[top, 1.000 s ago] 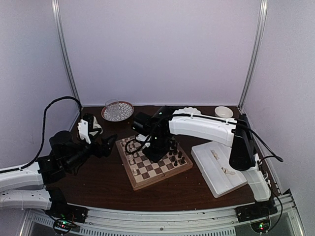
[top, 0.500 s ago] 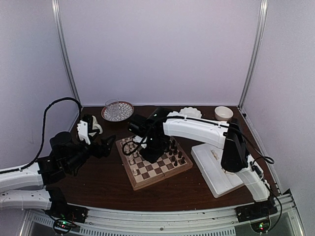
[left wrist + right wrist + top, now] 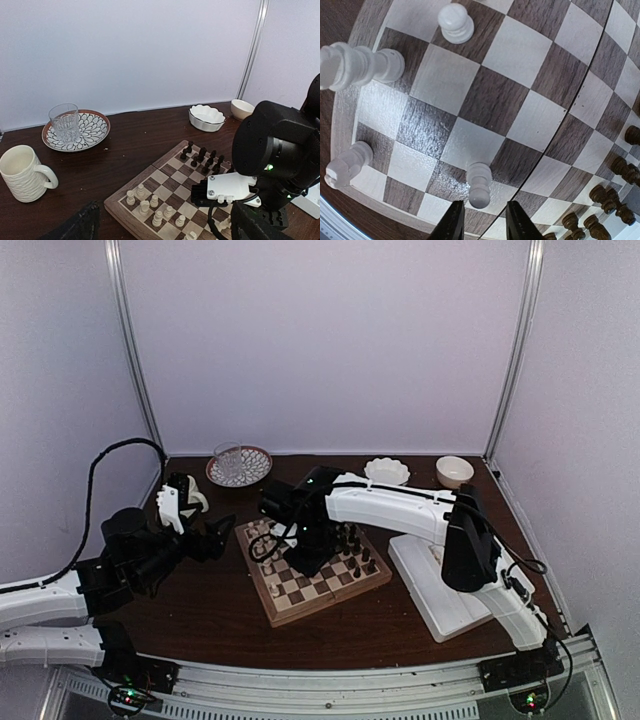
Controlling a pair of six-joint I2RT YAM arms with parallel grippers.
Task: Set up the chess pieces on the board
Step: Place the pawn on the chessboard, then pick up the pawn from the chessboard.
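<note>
R gripper (image 3: pixel 482 212) low over board (image 3: pixel 480 107), jaws released, one cream piece (image 3: pixel 479 184) upright just off tips. Chess pieces (image 3: pixel 150 205) line rim side; bare squares before dark pieces (image 3: pixel 202 155). L gripper (image 3: pixel 226 533) beside board's L edge, jaws spread.

Cream chess pieces (image 3: pixel 154 201) stand, apparently upright, at the left of the board (image 3: pixel 177 176).
</note>
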